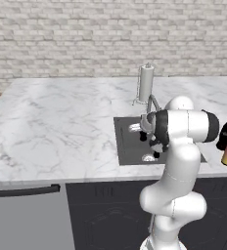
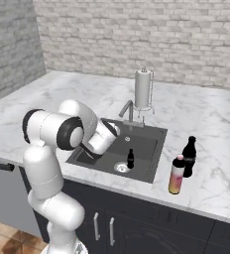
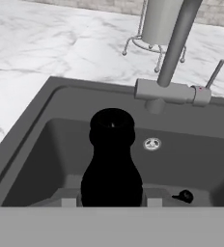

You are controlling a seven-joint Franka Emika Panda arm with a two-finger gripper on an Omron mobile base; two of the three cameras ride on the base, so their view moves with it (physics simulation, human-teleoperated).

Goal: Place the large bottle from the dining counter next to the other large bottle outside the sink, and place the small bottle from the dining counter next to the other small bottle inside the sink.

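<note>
In the hand view my gripper (image 3: pixel 111 201) is shut on the small bottle (image 3: pixel 112 164), a black one with a round cap, held upright over the dark sink (image 3: pixel 46 120), in front of the grey faucet (image 3: pixel 174 89). From the left base view the gripper (image 1: pixel 147 135) hangs low over the basin. The other small bottle (image 2: pixel 130 158) stands on the sink floor near the drain (image 2: pixel 121 167). On the counter right of the sink, the pink-orange large bottle (image 2: pixel 176 174) stands close beside the all-dark large bottle (image 2: pixel 188 157).
A paper towel roll on a wire stand (image 2: pixel 143 89) rises behind the faucet. White marble counter (image 1: pixel 56 122) spreads wide to the left of the sink. A small dark object (image 3: pixel 184 195) lies on the sink floor. Dark cabinets (image 2: pixel 137 223) run below.
</note>
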